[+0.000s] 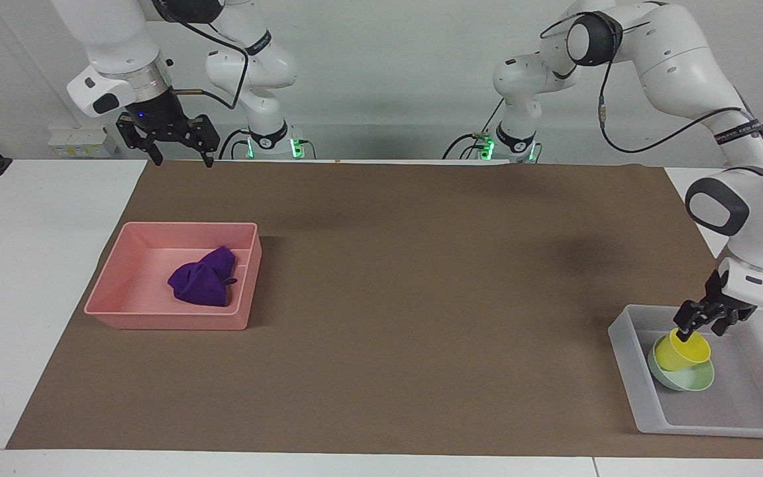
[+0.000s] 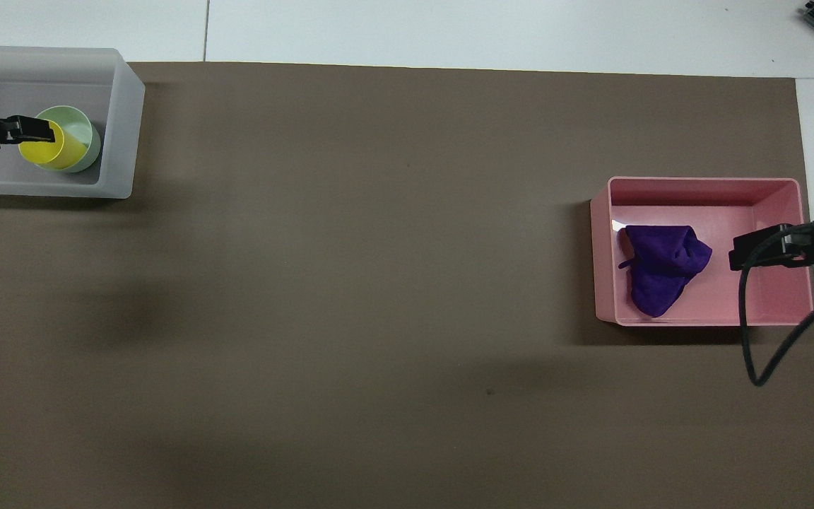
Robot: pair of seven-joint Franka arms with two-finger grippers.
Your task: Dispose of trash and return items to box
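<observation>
Now we are seeing the pink bin [image 1: 171,277] sitting at mid-left of the facing view, the purple rag [image 1: 204,277] lying inside it. At lower right, the translucent box [image 1: 626,358] is holding the green bowl [image 1: 687,380], with the yellow cup [image 1: 682,351] nesting tilted in it. Our left gripper [image 1: 705,324] is hovering just above the cup's rim, fingers spread, gripping nothing. Our right gripper [image 1: 175,146] is waiting at upper left, fingers wide apart.

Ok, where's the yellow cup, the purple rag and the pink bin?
yellow cup [image 1: 681,353]: facing view, on its side wall.
purple rag [image 1: 203,279]: facing view, middle of the bunched cloth.
pink bin [image 1: 168,321]: facing view, on the wall farthest from the robots.
</observation>
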